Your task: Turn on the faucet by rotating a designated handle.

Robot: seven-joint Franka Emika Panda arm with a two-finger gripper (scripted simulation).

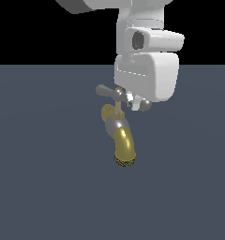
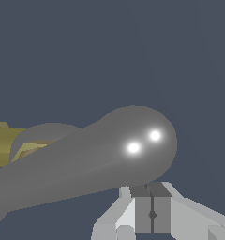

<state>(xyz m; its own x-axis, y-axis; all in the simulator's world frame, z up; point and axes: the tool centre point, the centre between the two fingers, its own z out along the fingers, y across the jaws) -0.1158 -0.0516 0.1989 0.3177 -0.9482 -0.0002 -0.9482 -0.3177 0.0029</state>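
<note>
A: Start at the exterior view's left. What is there?

B: Bare dark slate floor (image 1: 34,164), with black background above it. Nearer the middle comes the faucet (image 1: 120,136): a curved brass-yellow spout running down to a dark mesh tip, with a silver collar where the spout meets the body.

A: And the handle?

B: The handle (image 1: 109,91) sits on top of the faucet on a thin brass stem — a slim silver crossbar with rounded ends. Its end toward the exterior view's left is free and plainly visible. The other end runs under the white arm, with a round silver bulb showing just below the arm's body.

A: So the arm is right over it?

B: Yes. The gripper (image 1: 133,99) comes down from above, on the exterior view's right of the stem, touching or very nearly touching the crossbar. Only small white finger parts show beneath the hand.

A: Open or closed?

B: In the wrist view the fingers (image 2: 142,213) appear pressed together, a thin dark seam between them — nothing is held. The bulbous end of the handle (image 2: 133,145) fills that view, lying right against the fingertips, with a bit of the brass faucet (image 2: 4,145) behind it.

A: Gripped, then?

B: No, the bar lies beside the closed fingers, not between them.
</note>
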